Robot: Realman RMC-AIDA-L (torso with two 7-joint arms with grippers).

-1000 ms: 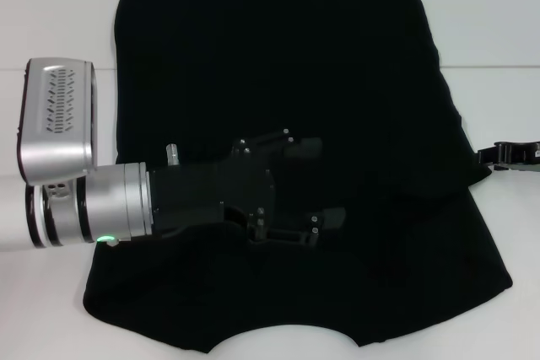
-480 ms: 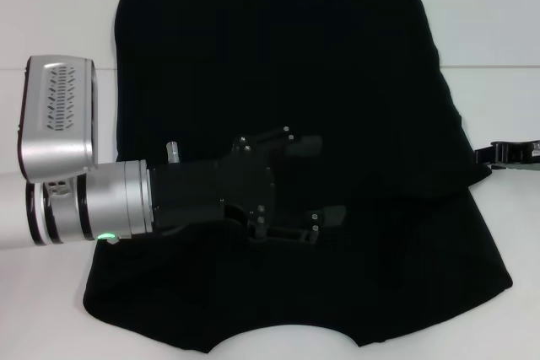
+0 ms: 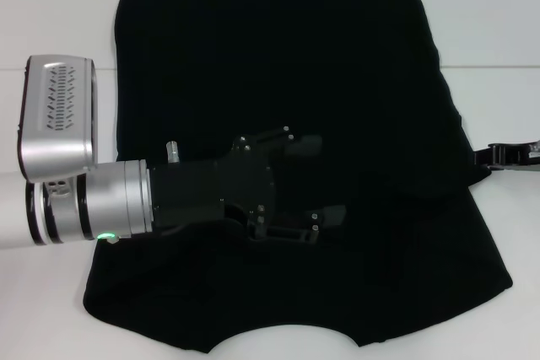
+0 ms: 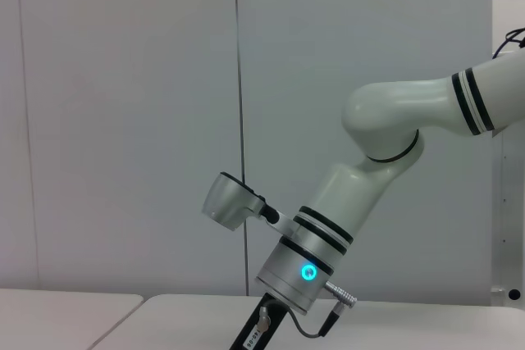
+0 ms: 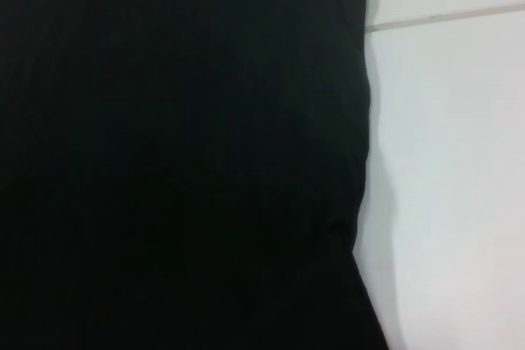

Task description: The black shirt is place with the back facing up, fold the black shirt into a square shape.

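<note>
The black shirt (image 3: 278, 65) lies spread flat on the white table (image 3: 498, 31), its curved neckline at the near edge. Its right sleeve tip (image 3: 477, 176) points toward my right gripper (image 3: 498, 156), which sits low at that tip by the picture's right edge. My left gripper (image 3: 323, 181) hovers over the middle of the shirt, open, with nothing between its fingers (image 3: 305, 144). In the right wrist view, black shirt fabric (image 5: 164, 153) fills most of the picture beside bare table (image 5: 451, 161). The left wrist view looks at my right arm (image 4: 328, 227) against a wall.
White table shows on both sides of the shirt, with a seam line (image 3: 489, 67) running across it. The left arm's silver wrist overhangs the shirt's left edge, and its camera housing is over bare table.
My right gripper has shifted very slightly at the sleeve tip. The left gripper and the shirt look unmoved.
</note>
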